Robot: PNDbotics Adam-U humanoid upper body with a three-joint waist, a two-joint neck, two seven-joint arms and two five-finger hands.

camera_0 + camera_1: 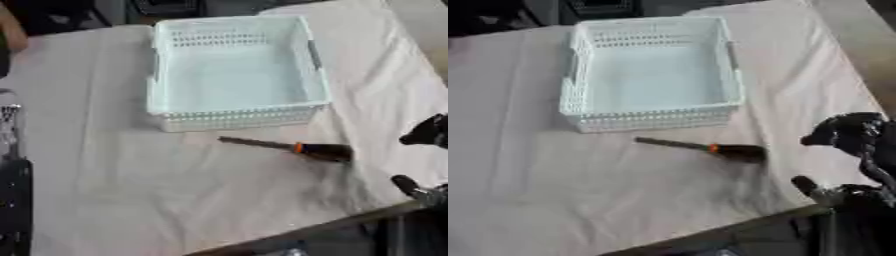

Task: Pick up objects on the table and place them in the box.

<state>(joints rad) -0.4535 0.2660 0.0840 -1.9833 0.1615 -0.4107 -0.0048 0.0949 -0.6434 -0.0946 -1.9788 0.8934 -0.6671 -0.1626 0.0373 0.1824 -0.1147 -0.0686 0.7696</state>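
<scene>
A screwdriver with a black handle, an orange collar and a grey shaft lies on the cloth, shaft pointing left. It rests just in front of the white slotted basket, which holds nothing. My right hand hovers at the right edge, to the right of the handle and apart from it, open, with its thumb spread low. Only a dark strip with a silver part of my left arm shows at the left edge.
A pale cloth covers the table. Its front edge runs diagonally across the lower right. Dark furniture stands beyond the far edge.
</scene>
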